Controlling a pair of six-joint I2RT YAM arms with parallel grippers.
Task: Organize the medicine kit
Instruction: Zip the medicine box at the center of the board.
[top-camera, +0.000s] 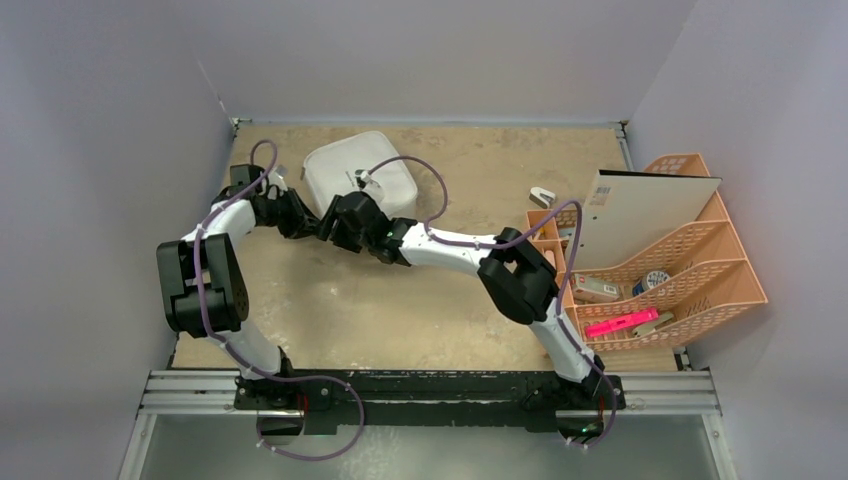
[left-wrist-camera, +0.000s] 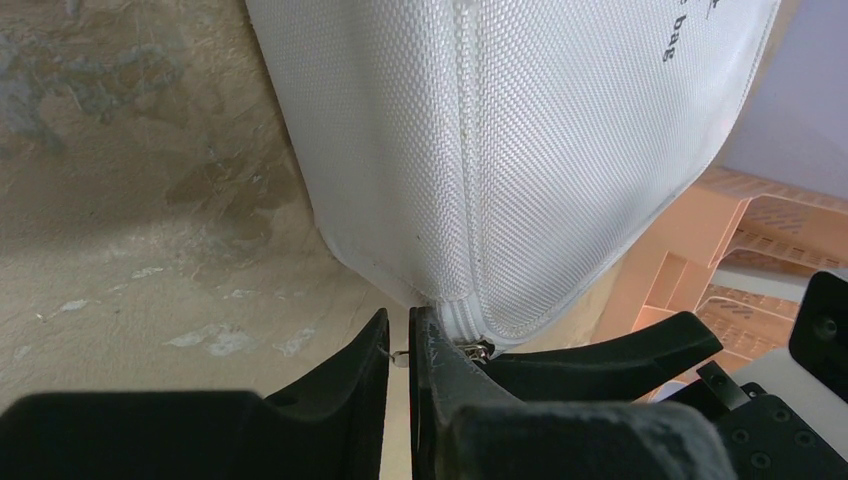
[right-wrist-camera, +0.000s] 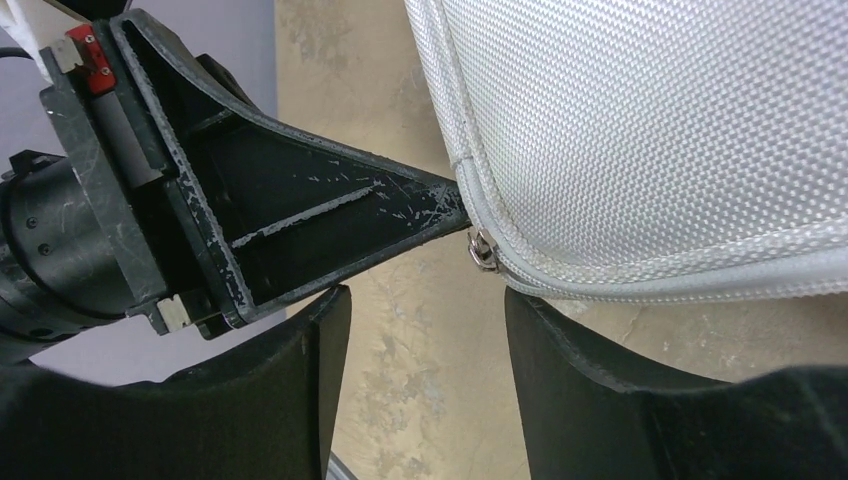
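White woven fabric covers the medicine kit (top-camera: 345, 170), which lies on the surface (top-camera: 400, 300) toward its far left, both arms reaching to its near corner. At that corner the left pincer (left-wrist-camera: 400, 345) is pinched almost closed on the small metal zipper pull (right-wrist-camera: 483, 250); the right pincer (right-wrist-camera: 425, 300) stands open just beside it, gripping nothing
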